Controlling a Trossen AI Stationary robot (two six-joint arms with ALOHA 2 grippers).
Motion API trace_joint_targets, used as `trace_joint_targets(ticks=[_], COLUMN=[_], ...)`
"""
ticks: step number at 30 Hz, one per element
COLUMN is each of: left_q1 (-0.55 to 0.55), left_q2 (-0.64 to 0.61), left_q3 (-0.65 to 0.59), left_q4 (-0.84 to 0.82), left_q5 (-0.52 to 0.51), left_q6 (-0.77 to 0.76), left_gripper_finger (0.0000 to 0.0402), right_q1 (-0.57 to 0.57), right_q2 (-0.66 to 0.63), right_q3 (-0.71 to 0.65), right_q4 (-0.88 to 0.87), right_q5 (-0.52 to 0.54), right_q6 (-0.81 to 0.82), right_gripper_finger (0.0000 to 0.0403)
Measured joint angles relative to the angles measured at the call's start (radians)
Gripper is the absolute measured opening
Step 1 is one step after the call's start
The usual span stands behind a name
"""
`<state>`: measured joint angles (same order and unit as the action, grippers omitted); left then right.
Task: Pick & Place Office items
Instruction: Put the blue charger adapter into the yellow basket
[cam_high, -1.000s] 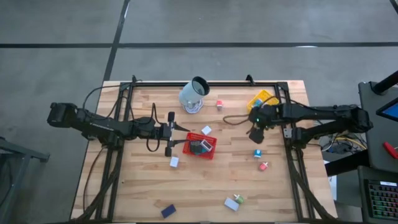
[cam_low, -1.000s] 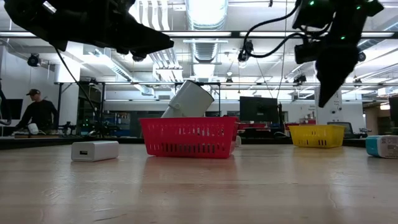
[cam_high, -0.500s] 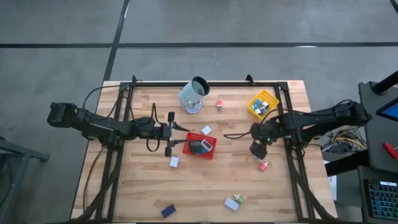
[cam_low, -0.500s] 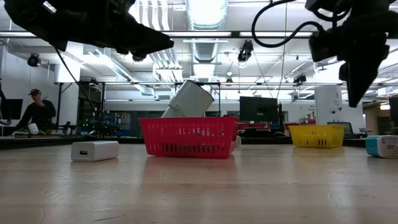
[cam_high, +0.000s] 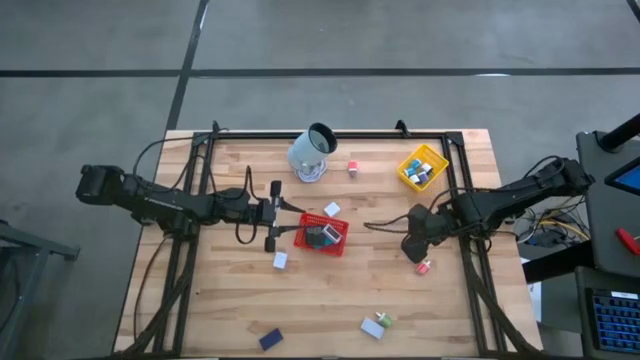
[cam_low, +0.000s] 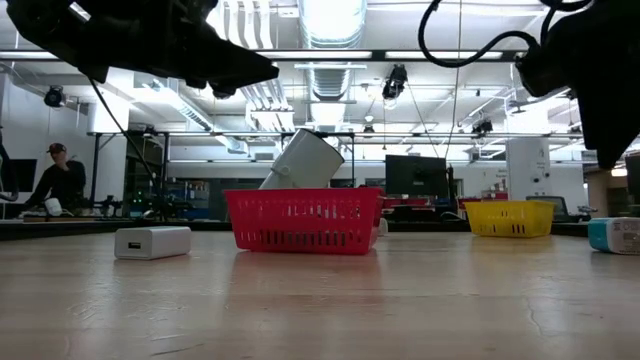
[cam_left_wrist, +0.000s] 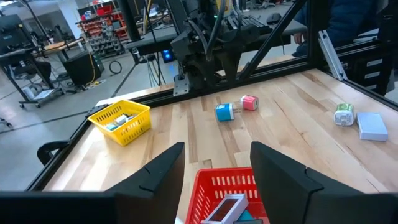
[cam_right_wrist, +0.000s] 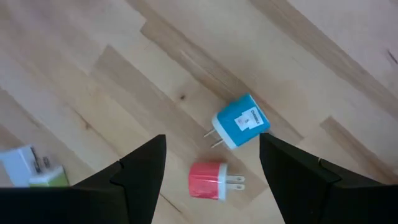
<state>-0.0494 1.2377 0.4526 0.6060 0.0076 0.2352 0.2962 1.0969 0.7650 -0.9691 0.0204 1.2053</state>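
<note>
Right tool (cam_right_wrist: 211, 180): fingers spread wide, empty, poised directly above a blue charger block (cam_right_wrist: 240, 129) and a pink-red charger block (cam_right_wrist: 211, 180) lying apart on the desk (cam_right_wrist: 93, 74); the pink-red one sits between the finger lines, so it is judged the likelier pick

Left tool (cam_left_wrist: 214, 168): open, empty, parked over the near rim of the red tray (cam_left_wrist: 227, 186), probably waiting; a dark item (cam_left_wrist: 225, 208) lies in the tray beneath it

Yellow tray (cam_high: 422, 166): well beyond the right tool, already holding items

Remaining items: white block (cam_high: 281, 260) near the left tool; green-white pair (cam_high: 378, 324) well apart from both tools
</note>
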Motion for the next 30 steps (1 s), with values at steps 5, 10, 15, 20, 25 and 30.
trace_joint_targets(ticks=[5,10,15,20,25,30], left_q1=[0.000,0.000,0.000,0.000,0.000,0.000], left_q2=[0.000,0.000,0.000,0.000,0.000,0.000], left_q3=[0.000,0.000,0.000,0.000,0.000,0.000], left_q4=[-0.001,-0.002,-0.002,-0.002,-0.002,-0.001], left_q5=[0.000,0.000,0.000,0.000,0.000,0.000], left_q6=[0.004,0.015,0.015,0.018,0.019,0.019], left_gripper_finger=[0.0186,0.0186,0.0186,0.0186,0.0186,0.0186], right_q1=[0.037,0.048,0.052,0.051,0.051,0.051], right_q2=[0.000,0.000,0.001,0.001,0.008,0.045], right_q3=[0.000,-0.016,-0.073,-0.116,-0.151,-0.161], right_q4=[0.000,0.000,0.010,0.073,0.142,0.152], right_q5=[0.033,0.040,0.022,0.005,0.006,0.000], right_q6=[0.117,0.189,0.238,0.259,0.299,0.302], right_gripper_finger=[0.0249,0.0249,0.0249,0.0249,0.0249,0.0249])
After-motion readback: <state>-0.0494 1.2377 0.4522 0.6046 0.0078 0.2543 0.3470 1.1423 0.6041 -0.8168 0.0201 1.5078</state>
